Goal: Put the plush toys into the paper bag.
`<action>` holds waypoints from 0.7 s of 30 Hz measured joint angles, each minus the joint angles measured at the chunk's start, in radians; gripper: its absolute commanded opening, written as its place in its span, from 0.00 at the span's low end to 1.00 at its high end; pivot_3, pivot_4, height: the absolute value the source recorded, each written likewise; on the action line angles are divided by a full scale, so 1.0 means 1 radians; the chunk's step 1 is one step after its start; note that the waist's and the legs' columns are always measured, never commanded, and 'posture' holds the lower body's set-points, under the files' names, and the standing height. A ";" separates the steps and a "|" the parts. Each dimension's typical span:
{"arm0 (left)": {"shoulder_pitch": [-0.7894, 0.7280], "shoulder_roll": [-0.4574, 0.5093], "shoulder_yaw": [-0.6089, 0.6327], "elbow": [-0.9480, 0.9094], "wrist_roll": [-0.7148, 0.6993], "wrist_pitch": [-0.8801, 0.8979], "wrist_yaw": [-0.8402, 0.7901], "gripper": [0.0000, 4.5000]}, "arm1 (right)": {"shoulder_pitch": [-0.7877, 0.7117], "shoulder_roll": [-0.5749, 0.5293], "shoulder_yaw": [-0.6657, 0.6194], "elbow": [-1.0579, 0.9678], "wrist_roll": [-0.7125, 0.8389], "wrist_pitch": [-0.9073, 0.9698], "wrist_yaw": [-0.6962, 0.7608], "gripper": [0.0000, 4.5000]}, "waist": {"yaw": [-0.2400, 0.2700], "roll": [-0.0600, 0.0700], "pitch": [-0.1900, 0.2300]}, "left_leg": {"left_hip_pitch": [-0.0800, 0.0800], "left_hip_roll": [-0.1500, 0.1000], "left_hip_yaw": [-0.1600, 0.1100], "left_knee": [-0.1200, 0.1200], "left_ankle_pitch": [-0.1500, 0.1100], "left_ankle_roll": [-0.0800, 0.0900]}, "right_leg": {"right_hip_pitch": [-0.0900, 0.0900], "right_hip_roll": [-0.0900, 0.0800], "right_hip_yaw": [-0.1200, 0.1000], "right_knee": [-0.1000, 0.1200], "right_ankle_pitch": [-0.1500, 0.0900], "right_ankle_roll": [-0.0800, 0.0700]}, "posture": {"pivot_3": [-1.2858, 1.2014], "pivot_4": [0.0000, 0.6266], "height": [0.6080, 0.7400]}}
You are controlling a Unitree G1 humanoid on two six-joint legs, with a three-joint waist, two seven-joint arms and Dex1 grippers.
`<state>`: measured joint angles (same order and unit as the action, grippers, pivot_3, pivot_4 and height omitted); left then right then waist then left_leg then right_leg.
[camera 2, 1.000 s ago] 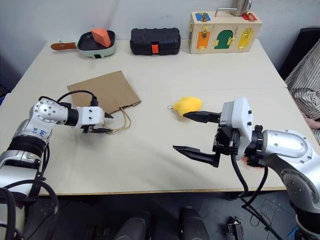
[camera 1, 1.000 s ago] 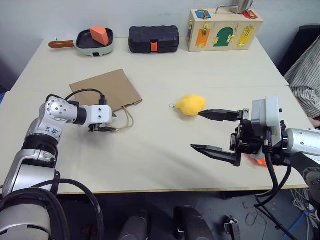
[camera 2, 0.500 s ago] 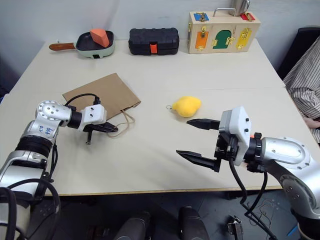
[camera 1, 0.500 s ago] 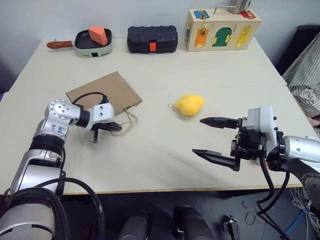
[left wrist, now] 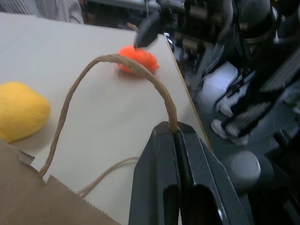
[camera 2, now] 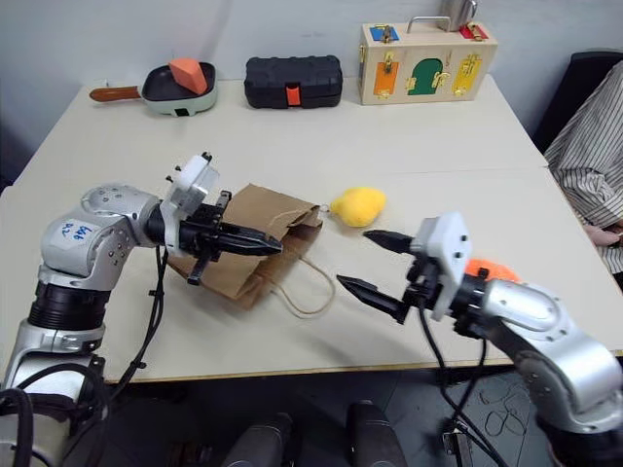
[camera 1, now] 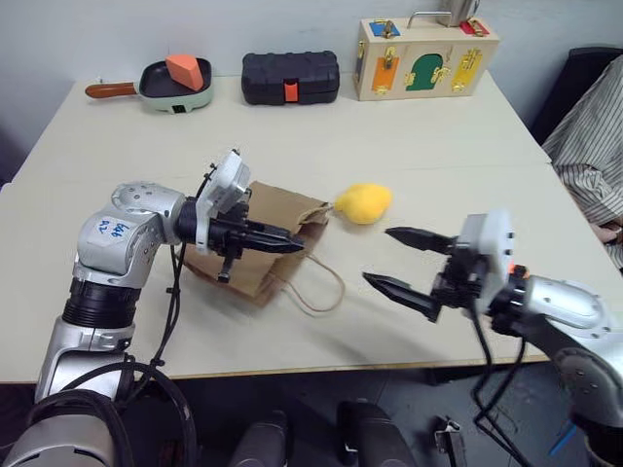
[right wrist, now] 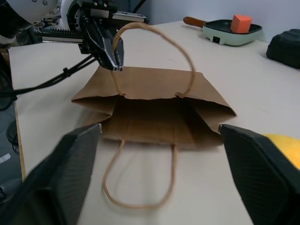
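Note:
The brown paper bag (camera 1: 255, 272) lies on its side mid-table, mouth gaping toward my right arm. My left gripper (camera 1: 292, 240) is shut on one cord handle (left wrist: 140, 70), holding the bag's upper edge off the table. The other handle lies looped on the tabletop. A yellow plush toy (camera 1: 363, 202) rests just beyond the bag's mouth. The orange plush toy (camera 2: 484, 269) sits behind my right arm. My right gripper (camera 1: 378, 255) stands open in front of the bag's mouth, holding nothing.
Along the far edge stand a green pan with an orange wedge (camera 1: 175, 83), a black ribbed case (camera 1: 290, 76) and a wooden lock box (camera 1: 425, 56). A person's striped sleeve (camera 1: 589, 136) is at the right edge of the table.
My left gripper has shut on the handle and lifted it up and to the right, dragging the bag and opening its mouth. The right gripper has sunk slightly and its fingers have narrowed a little.

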<state>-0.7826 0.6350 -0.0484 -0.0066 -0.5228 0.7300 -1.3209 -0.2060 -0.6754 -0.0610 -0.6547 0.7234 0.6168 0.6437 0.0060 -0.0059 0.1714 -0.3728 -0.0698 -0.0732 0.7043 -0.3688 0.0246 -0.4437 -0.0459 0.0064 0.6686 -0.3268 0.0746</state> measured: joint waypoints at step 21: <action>0.013 0.018 0.028 -0.186 -0.120 0.107 0.105 0.00 | -0.379 0.365 0.437 0.712 -0.459 -0.238 0.111 0.01 | -0.024 0.000 0.000 | 0.001 -0.001 0.000 -0.001 0.000 -0.001 | -0.001 0.000 -0.001 0.004 0.000 0.000 | 0.52 0.24 1.00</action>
<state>-0.7699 0.6534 -0.0200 -0.1923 -0.6431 0.8371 -1.2158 -0.5850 -0.3106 0.3763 0.0575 0.2640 0.3791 0.7544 -0.0179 -0.0057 0.1714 -0.3713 -0.0706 -0.0735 0.7032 -0.3685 0.0239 -0.4445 -0.0460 0.0052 0.6725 -0.3268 0.0746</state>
